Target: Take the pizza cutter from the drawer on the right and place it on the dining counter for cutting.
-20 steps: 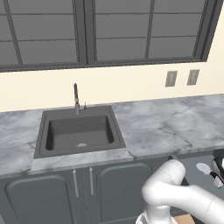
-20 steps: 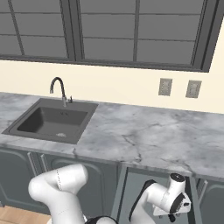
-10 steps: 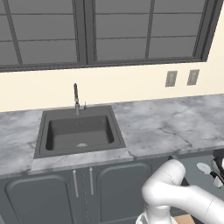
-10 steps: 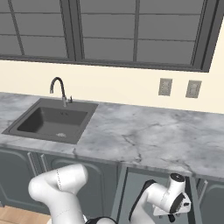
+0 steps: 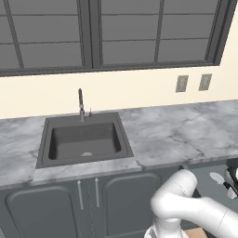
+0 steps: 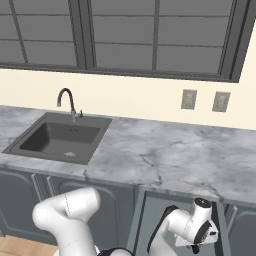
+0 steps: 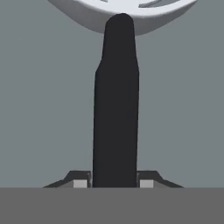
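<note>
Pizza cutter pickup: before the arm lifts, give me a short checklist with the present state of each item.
1. Drawer pulled open under the marble worktop: ok.
2. Gripper lined up on the pizza cutter: ok; in the hand view the dark handle runs straight up between the two fingertips.
3. Jaws closed on the handle: ok; both tips sit against its sides.
4. Cutter off the drawer floor: cannot tell; grey floor lies all around it.
5. Wheel blade free: cannot tell; just its pale lower edge is in frame at the top of the hand view.
6. Path to the dining counter: cannot tell; it is out of frame.
</note>
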